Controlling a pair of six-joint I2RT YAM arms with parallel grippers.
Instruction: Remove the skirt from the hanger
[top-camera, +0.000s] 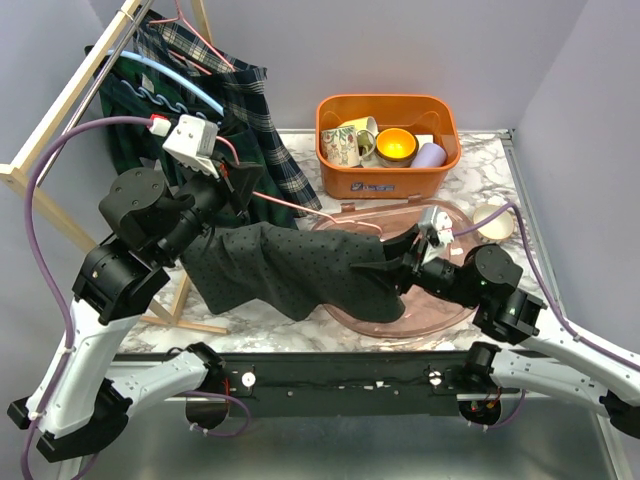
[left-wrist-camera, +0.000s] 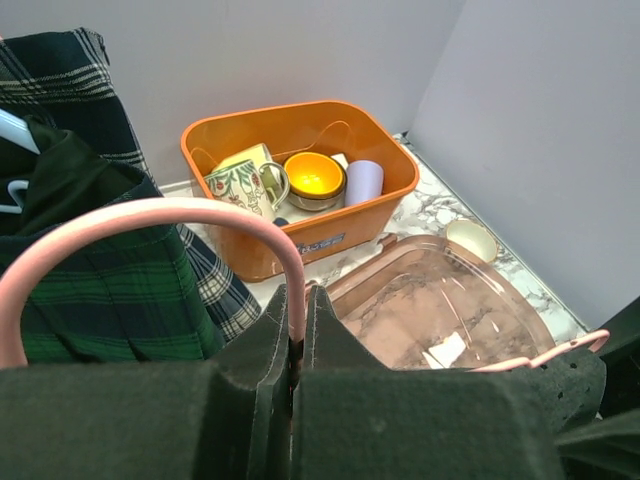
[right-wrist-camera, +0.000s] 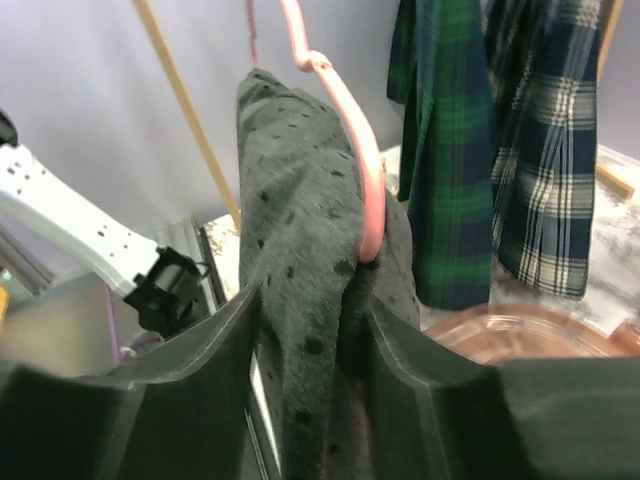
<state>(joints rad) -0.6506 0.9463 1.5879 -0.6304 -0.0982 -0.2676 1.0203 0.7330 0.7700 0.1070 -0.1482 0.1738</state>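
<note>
Dark grey dotted fabric skirt (top-camera: 285, 268) hangs slung between the two arms over the near table, draped on a thin curved pink hanger (left-wrist-camera: 200, 215). It looks light, soft and limp, so it should slide off rather than lift, and the bunched cloth near its end seems the sensible hold. The right gripper (right-wrist-camera: 310, 300) is closing on just such a fold, though whether the hanger's arm will be caught too cannot be told. The left gripper (left-wrist-camera: 297, 305) is pressed together on the hanger's rod. Beneath lies a translucent pink tray (top-camera: 440, 318). Farther back stand an orange plastic bin (top-camera: 340, 180) and green plaid garments (top-camera: 250, 130).
</note>
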